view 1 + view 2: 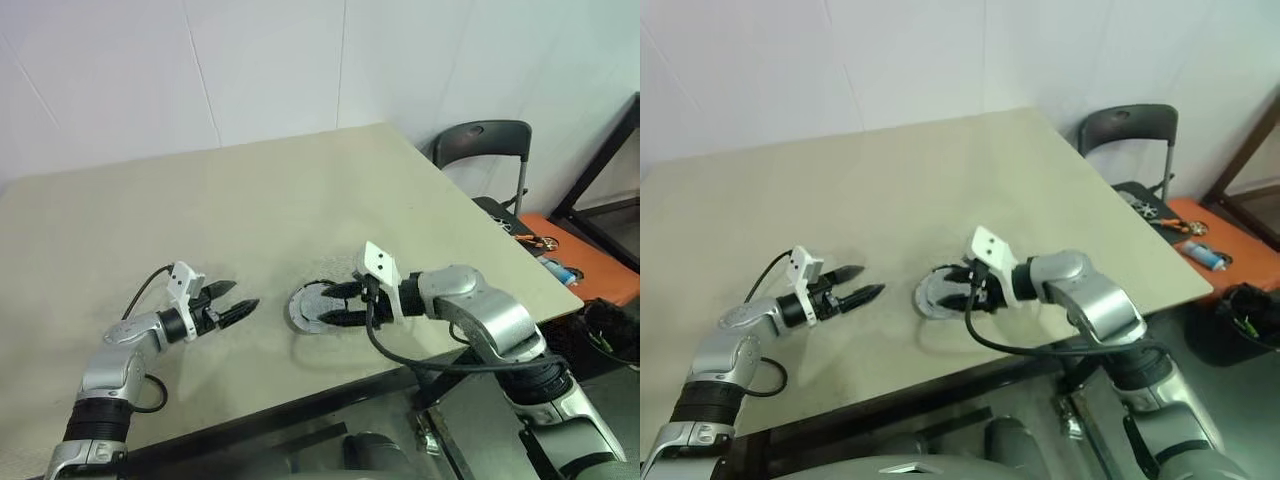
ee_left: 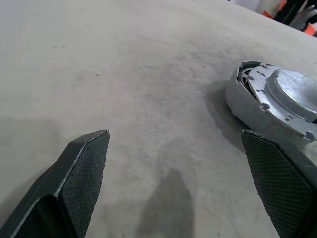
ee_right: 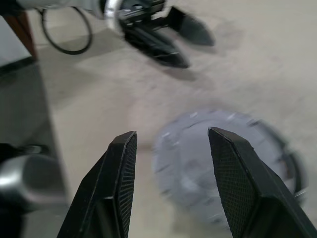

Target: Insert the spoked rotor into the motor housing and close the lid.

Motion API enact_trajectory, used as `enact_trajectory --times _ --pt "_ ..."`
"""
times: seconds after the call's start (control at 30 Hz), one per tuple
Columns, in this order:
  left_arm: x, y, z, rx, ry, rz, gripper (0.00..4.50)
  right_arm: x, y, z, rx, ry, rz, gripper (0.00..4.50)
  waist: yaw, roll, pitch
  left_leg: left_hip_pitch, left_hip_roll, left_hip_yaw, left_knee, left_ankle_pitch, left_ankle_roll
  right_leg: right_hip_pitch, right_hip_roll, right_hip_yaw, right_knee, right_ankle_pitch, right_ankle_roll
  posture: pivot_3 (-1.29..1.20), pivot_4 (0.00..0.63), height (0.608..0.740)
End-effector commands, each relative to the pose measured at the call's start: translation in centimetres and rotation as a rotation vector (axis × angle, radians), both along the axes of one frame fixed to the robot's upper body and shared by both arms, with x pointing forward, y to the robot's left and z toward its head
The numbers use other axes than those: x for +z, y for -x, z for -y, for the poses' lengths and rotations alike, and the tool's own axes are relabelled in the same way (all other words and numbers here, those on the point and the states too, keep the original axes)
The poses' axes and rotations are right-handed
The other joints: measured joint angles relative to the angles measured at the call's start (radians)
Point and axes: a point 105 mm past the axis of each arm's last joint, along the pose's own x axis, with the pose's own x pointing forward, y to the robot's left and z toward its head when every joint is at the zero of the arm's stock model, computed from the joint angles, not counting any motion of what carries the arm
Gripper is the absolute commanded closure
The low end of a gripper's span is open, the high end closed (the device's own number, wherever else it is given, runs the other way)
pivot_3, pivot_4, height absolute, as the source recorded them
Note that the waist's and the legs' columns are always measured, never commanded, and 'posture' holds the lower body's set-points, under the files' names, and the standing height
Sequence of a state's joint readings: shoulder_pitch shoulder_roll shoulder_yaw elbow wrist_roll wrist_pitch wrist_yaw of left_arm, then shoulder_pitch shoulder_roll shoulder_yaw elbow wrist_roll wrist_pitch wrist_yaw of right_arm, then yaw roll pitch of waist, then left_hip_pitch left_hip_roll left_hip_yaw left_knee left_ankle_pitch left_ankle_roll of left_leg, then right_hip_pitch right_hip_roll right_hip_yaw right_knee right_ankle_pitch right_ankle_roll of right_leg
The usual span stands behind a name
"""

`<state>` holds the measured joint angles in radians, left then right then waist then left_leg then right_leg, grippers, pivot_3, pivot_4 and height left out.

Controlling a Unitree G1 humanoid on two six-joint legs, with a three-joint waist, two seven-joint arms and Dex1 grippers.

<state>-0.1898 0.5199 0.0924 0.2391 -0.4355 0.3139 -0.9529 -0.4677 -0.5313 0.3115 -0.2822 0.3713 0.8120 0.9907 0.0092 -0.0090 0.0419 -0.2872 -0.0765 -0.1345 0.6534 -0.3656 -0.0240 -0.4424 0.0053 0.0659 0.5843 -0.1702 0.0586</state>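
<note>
The motor housing [image 2: 240, 105], a round silver cup, sits on the table near its front edge. A grey domed lid [image 2: 290, 96] lies on top of it, a little askew, with a dark gap at one side. The spoked rotor is hidden. My right gripper [image 1: 340, 305] hovers just above the housing [image 1: 308, 308] from the right, pointing left; its fingers [image 3: 116, 168] stand apart with nothing between them. A short way to the left of the housing, my left gripper [image 1: 243, 296] is wide open and empty, pointing toward it.
The beige table [image 1: 200, 200] stretches far back and left. A black chair [image 1: 485, 140] stands past the table's right edge, and beside it a low orange surface [image 1: 590, 265] carries small tools. The table's front edge runs just under both arms.
</note>
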Motion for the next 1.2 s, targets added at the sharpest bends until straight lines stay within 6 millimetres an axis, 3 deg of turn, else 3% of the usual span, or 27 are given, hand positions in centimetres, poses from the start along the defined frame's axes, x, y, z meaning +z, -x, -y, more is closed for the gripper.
enact_trajectory --times 0.03,0.23,0.37,0.5,0.63,0.9,1.2 --pt "1.1 -0.7 0.1 -0.024 -0.009 0.052 0.00 -0.8 -1.3 0.0 -0.022 0.085 0.197 2.09 0.002 0.000 0.000 0.001 0.000 0.000 0.000 0.000 0.000 0.001 0.000 0.000 0.001 0.000 0.000 0.00 0.000 0.740" --pt "1.1 -0.2 0.9 -0.044 -0.006 0.066 0.00 -2.0 -3.3 0.5 -0.099 0.093 0.270 2.09 0.000 0.000 0.000 0.002 0.000 0.001 0.001 0.000 -0.001 0.002 0.001 0.000 0.002 0.000 0.000 0.00 0.000 0.740" --pt "1.2 0.1 0.8 -0.039 -0.010 0.068 0.00 -2.3 -3.4 1.0 -0.098 0.065 0.268 1.28 0.002 0.000 0.000 0.001 0.000 0.001 0.001 0.000 -0.001 0.001 0.000 0.000 0.001 0.000 0.000 0.00 0.000 0.740" --pt "1.0 0.2 0.4 -0.023 -0.018 0.064 0.00 -2.6 -3.4 1.0 -0.101 0.084 0.244 0.02 0.002 0.000 0.000 0.001 0.000 0.001 0.001 0.000 0.000 0.001 0.000 0.000 0.002 0.000 0.000 0.00 0.000 0.740" --pt "0.8 0.1 0.1 -0.018 -0.018 0.061 0.00 -3.5 -2.2 0.7 -0.044 0.110 0.162 0.02 0.002 0.000 0.000 0.001 0.000 0.001 0.002 0.000 0.000 0.001 0.001 0.000 0.003 0.000 0.000 0.00 0.000 0.740" --pt "0.5 -0.1 -0.2 -0.014 -0.015 0.064 0.00 -3.3 -4.3 0.1 -0.121 0.084 0.173 0.02 0.000 0.000 0.000 0.001 0.000 0.001 0.008 0.000 0.000 0.002 0.001 0.000 0.008 0.000 0.000 0.00 0.000 0.740" --pt "0.4 -0.4 -0.5 -0.004 -0.015 0.064 0.00 -3.6 -4.6 -0.8 -0.125 0.075 0.185 0.02 0.000 0.000 0.000 0.002 0.000 0.001 0.011 0.000 0.000 0.002 0.001 0.000 0.011 0.000 0.000 0.00 0.000 0.740"
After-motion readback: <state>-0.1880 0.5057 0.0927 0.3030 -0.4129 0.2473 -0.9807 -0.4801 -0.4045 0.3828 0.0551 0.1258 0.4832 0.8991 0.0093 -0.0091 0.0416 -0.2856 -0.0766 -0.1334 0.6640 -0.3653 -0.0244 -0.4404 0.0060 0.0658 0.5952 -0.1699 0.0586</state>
